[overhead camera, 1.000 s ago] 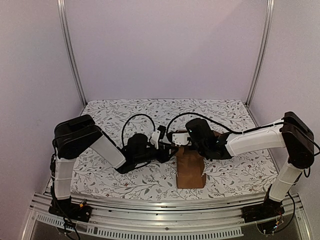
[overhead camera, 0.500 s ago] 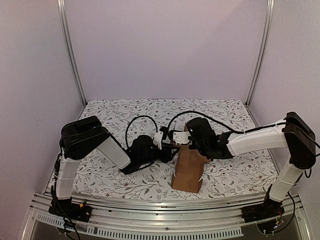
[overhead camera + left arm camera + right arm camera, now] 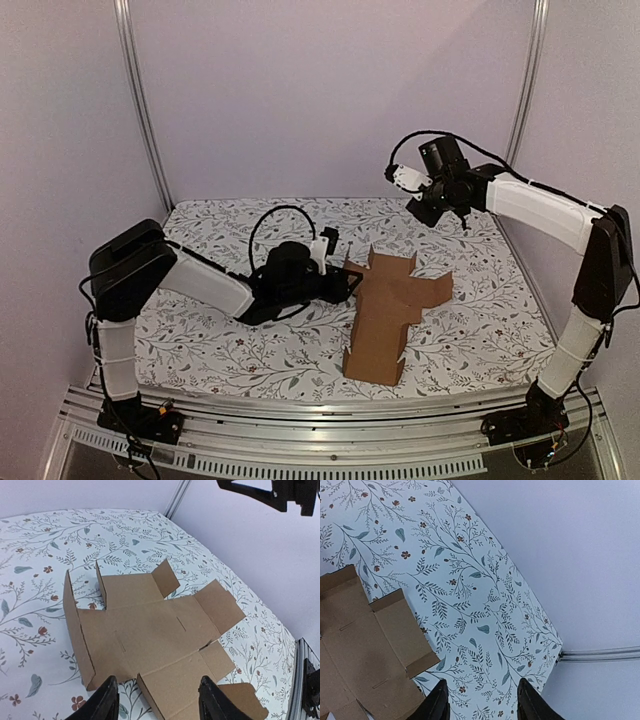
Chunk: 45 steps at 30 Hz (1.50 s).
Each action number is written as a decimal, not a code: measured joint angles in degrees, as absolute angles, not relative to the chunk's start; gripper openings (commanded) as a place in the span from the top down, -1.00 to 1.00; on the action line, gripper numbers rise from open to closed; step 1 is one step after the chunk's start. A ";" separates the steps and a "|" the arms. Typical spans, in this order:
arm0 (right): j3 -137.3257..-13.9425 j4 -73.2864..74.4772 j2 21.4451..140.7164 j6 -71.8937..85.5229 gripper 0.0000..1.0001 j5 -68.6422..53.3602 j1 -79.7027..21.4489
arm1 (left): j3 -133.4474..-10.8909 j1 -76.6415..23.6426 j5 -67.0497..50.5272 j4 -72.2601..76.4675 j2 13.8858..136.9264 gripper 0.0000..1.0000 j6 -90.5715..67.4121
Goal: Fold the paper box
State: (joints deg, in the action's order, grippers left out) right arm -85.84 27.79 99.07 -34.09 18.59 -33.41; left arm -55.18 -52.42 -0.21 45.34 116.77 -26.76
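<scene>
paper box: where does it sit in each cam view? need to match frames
Top external: paper box at centre, slightly right, unfolded.
Left wrist: paper box fills the middle and lower frame.
Right wrist: paper box in the lower-left corner, cut off by the edge.
Shared landmark: the floral cloth under it, in all three.
</scene>
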 measured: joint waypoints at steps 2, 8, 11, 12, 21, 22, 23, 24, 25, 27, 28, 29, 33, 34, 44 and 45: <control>-89.54 31.31 101.03 -30.48 0.06 15.35 -30.35 | -61.71 -52.03 0.69 36.03 115.85 -0.13 -27.81; -89.84 38.15 104.07 -23.88 0.03 9.47 -28.60 | -83.02 -51.03 1.72 8.49 117.40 -0.12 -29.28; -88.33 38.96 104.03 -21.91 0.03 7.90 -28.60 | -90.56 -50.61 2.44 -2.48 119.61 -0.06 -29.41; -87.64 38.92 103.98 -21.45 0.02 7.53 -28.60 | -91.70 -50.54 2.68 -4.97 120.07 -0.03 -29.41; -83.70 38.89 103.46 -19.44 0.01 5.89 -27.35 | -101.25 -49.34 2.13 -22.65 127.96 0.62 -28.86; -83.68 38.85 103.24 -19.35 0.01 5.69 -27.11 | -101.86 -49.15 2.13 -23.68 128.66 0.73 -28.84; -83.64 38.76 103.04 -19.31 0.01 5.58 -26.89 | -102.45 -48.93 2.11 -24.67 129.32 0.80 -28.82; -83.48 38.57 102.74 -19.31 0.01 5.43 -26.68 | -102.89 -48.80 2.13 -25.26 129.80 0.80 -29.10; -83.24 38.44 102.35 -19.31 0.01 5.37 -26.50 | -103.46 -48.69 2.15 -25.98 130.34 0.75 -28.86; -82.63 38.35 101.54 -19.31 0.01 5.30 -26.20 | -104.25 -48.58 2.09 -27.07 130.93 0.45 -28.75; -82.32 38.30 101.21 -19.31 0.01 5.21 -26.11 | -104.36 -48.58 1.93 -27.57 130.98 0.36 -28.75; -82.06 38.28 100.97 -19.31 0.01 5.13 -26.02 | -104.51 -48.62 1.91 -28.10 130.93 0.31 -28.80; -81.19 38.26 100.49 -19.31 0.00 4.08 -25.36 | -104.20 -49.32 3.36 -29.36 128.95 0.08 -27.64; -81.03 38.19 100.49 -19.31 -0.01 3.95 -25.17 | -103.98 -49.47 4.14 -29.95 127.74 0.03 -27.46; -80.84 38.19 100.49 -19.79 -0.08 3.90 -24.69 | -108.14 -48.71 7.79 -32.95 122.37 -0.11 -26.15; -80.79 38.22 100.49 -19.81 -0.08 3.92 -24.69 | -109.21 -48.45 7.11 -33.30 123.63 -0.10 -26.20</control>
State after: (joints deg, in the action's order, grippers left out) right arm -80.79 38.22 100.49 -19.81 3.92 -24.69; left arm -109.21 -48.45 7.11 -33.30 123.63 -26.20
